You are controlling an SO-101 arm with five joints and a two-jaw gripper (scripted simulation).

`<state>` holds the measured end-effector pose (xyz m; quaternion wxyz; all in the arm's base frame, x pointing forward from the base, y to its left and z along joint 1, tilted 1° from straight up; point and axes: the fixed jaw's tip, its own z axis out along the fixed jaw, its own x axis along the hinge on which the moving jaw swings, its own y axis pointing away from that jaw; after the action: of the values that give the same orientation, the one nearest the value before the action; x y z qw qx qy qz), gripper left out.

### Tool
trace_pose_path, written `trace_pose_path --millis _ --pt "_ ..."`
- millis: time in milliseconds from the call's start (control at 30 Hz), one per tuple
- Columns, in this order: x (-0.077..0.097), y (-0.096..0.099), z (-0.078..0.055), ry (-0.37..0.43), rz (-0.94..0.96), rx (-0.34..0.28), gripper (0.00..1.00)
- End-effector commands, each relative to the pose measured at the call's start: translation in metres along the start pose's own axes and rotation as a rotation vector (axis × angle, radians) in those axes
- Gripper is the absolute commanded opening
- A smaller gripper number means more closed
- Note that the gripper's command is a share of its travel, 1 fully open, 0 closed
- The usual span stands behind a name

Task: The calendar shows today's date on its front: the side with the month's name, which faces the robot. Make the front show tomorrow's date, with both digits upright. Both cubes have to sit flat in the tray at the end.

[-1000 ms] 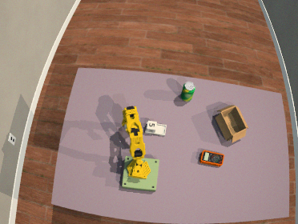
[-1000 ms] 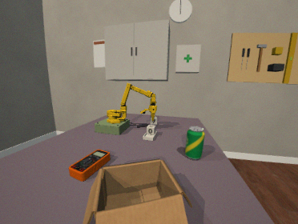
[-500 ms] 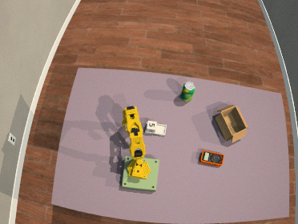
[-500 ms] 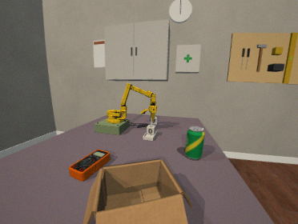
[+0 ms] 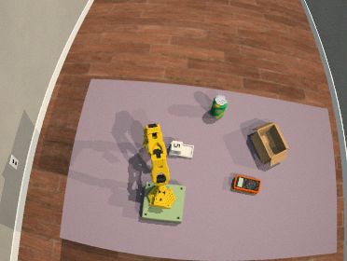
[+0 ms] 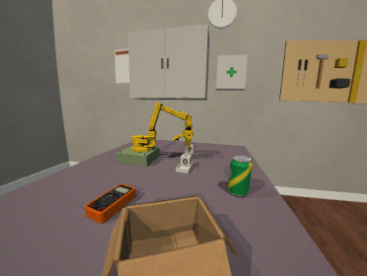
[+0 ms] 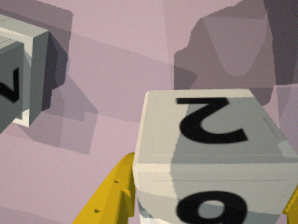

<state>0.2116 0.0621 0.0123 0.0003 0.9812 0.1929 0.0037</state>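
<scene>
Your gripper (image 5: 153,128) (image 6: 188,146) (image 7: 215,175) is pinching the loose cube (image 6: 191,150) (image 7: 210,127), one finger on either side. Finding one: its 2 and the round digit below it sit on adjoining faces, so a wrong turn would likely bring up the wrong digit or an inverted one. Finding two: a grip off the cube's middle could let it pivot or slip on lifting. Whether it touches the mat, you cannot tell.

The seated cube (image 5: 176,146) (image 6: 185,161) (image 7: 10,85) stands in the tray (image 5: 191,151) (image 6: 183,170) (image 7: 39,75), beside the gripper. A low sideways approach could knock it or shift the tray; a skewed release could leave your cube propped on the rim.

Pose: the gripper points down, beyond the tray's end; the arm (image 5: 159,169) (image 6: 173,111) rises from its base (image 5: 178,215) (image 6: 126,159), bends high and reaches forward.

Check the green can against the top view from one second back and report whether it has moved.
No. The green can stands in the same place relative to the cardboard box, beyond its upper-left side in the top view.
</scene>
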Motion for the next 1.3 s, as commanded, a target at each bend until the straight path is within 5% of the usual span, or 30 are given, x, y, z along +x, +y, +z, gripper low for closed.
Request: trace_pose_path --millis 0,1267 --pt "-0.002 0.001 0.001 -0.003 -0.001 0.002 0.00" --pt "-0.002 0.001 0.013 -0.003 -0.001 0.002 0.00"
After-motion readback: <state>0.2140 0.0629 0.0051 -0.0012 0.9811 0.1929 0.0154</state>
